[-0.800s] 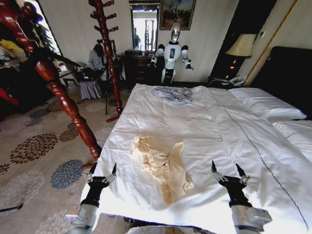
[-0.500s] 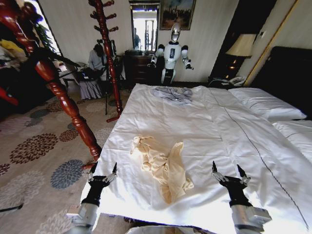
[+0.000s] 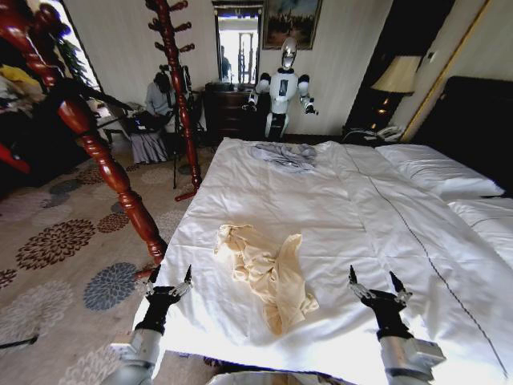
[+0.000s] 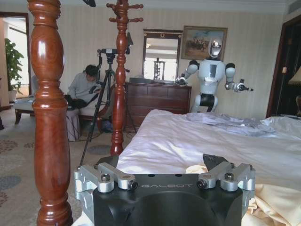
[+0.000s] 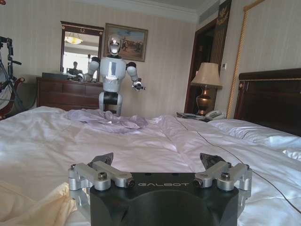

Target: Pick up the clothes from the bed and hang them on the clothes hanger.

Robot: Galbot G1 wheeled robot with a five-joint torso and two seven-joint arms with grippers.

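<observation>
Hotel-style bedroom: wide white bed (image 3: 337, 200), dresser (image 4: 157, 101) with mirror (image 4: 160, 56), bedside lamp (image 5: 206, 87), patterned carpet (image 3: 64, 249).

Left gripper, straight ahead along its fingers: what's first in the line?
Likely bare duvet of the bed. The left gripper, open, sits at the bed's near-left edge pointing up the bed; the cream T-shirt lies to its right, off that line. Depth unclear.
</observation>
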